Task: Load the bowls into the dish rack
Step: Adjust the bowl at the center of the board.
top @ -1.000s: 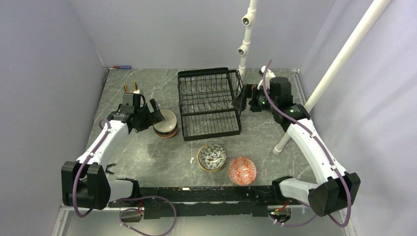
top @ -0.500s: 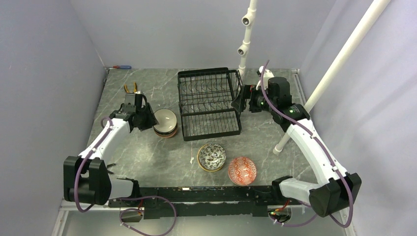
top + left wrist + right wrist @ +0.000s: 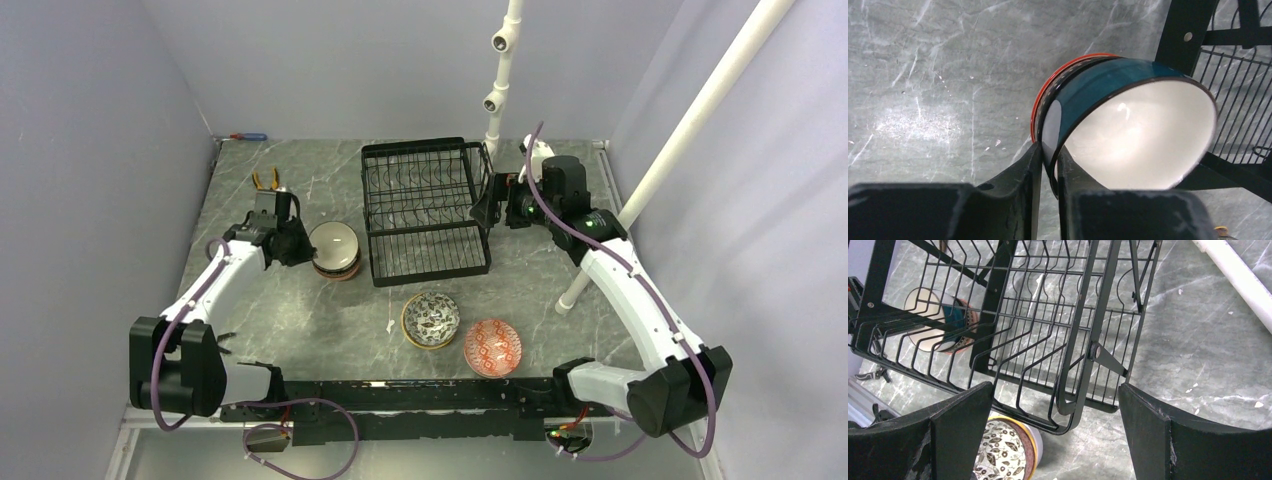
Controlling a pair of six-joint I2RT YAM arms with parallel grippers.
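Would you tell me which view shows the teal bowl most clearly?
The left wrist view: the teal bowl fills the frame, its rim pinched by the left gripper. The top view shows it small; the right wrist view only glimpses it through the dish rack.

teal-white bowl: mouth up atop stack, perhaps two bowls, left of dish rack | leaf-patterned bowl, red-patterned bowl: upright, side by side

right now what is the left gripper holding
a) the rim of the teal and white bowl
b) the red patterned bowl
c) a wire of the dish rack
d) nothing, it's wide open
A: in the left wrist view the left gripper has its jaws pinched on the rim of the teal-and-white bowl, one inside and one outside, with the bowl still mouth up on the stack.
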